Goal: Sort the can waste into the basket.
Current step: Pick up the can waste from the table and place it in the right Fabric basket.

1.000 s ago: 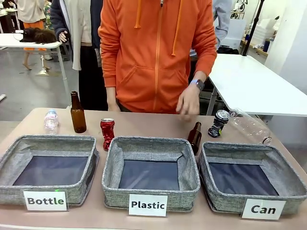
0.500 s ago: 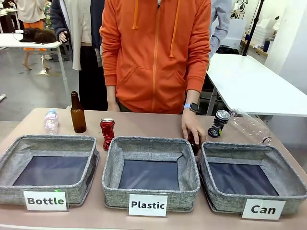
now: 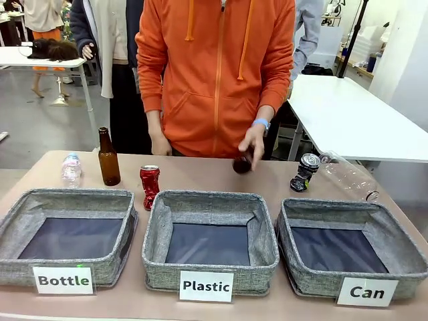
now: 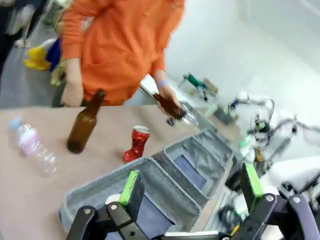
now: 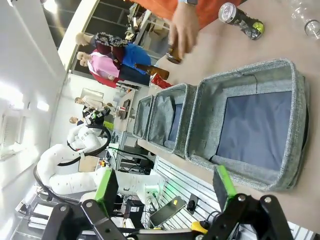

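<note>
The dented red can [image 3: 150,186] stands on the table behind the gap between the Bottle and Plastic baskets. The black can [image 3: 305,172] stands tilted behind the grey basket labelled "Can" [image 3: 314,283] at the right, which has nothing in it. In the left wrist view my left gripper [image 4: 192,185] hangs open above the near baskets, with the red can [image 4: 136,145] farther off. My right gripper [image 5: 165,186] is open in front of the Can basket [image 5: 204,122], and the black can [image 5: 242,20] lies beyond that basket.
A person in an orange hoodie stands across the table, and one hand [image 3: 253,142] holds a brown bottle [image 3: 241,164] above it. Another brown bottle [image 3: 108,158] and a small plastic bottle [image 3: 71,169] stand far left. A clear bottle [image 3: 348,176] lies far right.
The person's hand reached down between the Plastic and Can baskets, took the brown bottle standing there and lifted it back over the table. The cans have not moved.
</note>
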`<state>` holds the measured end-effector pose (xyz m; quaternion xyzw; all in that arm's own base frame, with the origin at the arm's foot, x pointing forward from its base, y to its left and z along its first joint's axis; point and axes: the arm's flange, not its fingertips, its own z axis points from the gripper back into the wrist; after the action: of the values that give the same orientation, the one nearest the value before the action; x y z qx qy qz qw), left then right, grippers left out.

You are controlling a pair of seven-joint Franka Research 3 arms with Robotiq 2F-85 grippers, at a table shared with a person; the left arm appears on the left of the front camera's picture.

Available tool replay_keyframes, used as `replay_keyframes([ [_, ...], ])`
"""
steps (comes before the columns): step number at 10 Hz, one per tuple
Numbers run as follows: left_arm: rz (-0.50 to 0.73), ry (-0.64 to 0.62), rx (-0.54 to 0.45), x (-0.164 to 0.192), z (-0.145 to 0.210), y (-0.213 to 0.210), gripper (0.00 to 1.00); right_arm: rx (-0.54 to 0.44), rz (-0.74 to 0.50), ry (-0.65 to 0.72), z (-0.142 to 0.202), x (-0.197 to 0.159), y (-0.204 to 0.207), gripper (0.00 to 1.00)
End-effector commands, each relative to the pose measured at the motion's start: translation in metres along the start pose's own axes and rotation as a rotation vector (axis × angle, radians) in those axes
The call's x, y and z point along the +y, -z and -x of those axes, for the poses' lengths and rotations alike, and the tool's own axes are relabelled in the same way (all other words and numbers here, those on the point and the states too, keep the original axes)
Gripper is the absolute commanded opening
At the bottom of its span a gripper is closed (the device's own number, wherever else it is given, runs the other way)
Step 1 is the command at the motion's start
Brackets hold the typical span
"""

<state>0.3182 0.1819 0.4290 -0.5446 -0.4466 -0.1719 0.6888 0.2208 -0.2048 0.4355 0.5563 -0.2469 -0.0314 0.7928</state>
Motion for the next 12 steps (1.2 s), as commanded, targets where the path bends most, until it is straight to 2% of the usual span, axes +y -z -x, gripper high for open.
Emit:
replay_keyframes([
  [1,0.078,0.255,0.121,0.008,-0.009,0.036,1.0,-0.016,-0.019,-0.029,-0.004,0.0,-0.002,1.0],
  [4,0.191,0.47,0.305,0.017,-0.006,0.122,1.0,-0.016,-0.019,-0.029,-0.004,0.0,-0.002,1.0],
  [6,0.192,0.598,0.381,0.026,0.002,0.181,1.0,-0.016,-0.019,-0.029,-0.004,0.0,-0.002,1.0],
  [8,0.112,0.68,0.387,0.039,-0.003,0.236,1.0,-0.016,-0.019,-0.029,-0.004,0.0,-0.002,1.0],
  [9,0.112,0.63,0.413,0.046,-0.014,0.247,1.0,-0.016,-0.019,-0.029,-0.004,0.0,-0.002,1.0],
  [10,0.156,0.546,0.427,0.043,-0.027,0.233,1.0,-0.016,-0.019,-0.029,-0.004,0.0,-0.002,1.0],
  [11,0.271,0.455,0.42,0.029,-0.043,0.19,1.0,-0.016,-0.019,-0.029,-0.004,0.0,-0.002,1.0],
  [12,0.232,0.446,0.408,0.014,-0.065,0.102,1.0,-0.016,-0.019,-0.029,-0.004,0.0,-0.002,1.0],
])
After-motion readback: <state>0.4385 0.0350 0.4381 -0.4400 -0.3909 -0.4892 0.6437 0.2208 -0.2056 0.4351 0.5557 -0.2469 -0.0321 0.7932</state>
